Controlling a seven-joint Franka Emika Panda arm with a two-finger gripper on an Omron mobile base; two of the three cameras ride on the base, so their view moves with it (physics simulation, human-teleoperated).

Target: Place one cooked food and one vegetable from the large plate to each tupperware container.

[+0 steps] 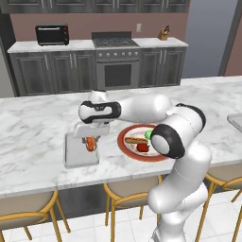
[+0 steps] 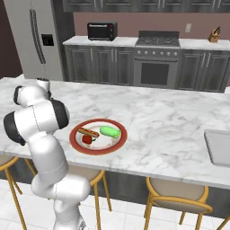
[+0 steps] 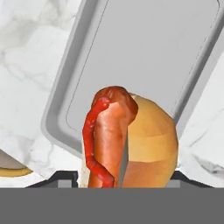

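- The gripper (image 1: 90,142) hangs over the left container (image 1: 71,153) on the marble counter (image 1: 33,137), pointing down
- Its jaws stand part-way apart, closed on a hot dog (image 1: 89,143): bun, sausage and a red line of sauce
- In the hand view the hot dog (image 3: 127,140) stands on end above the bare grey floor of the container (image 3: 144,52)
- The red-rimmed plate (image 2: 117,143) sits just to the right of that container, at the counter's front edge
- On the plate lie a second hot dog (image 2: 88,132), a green vegetable (image 2: 110,131) and a small red piece (image 2: 86,139)
- Another container (image 2: 218,148) lies well apart, far to the right on the same counter
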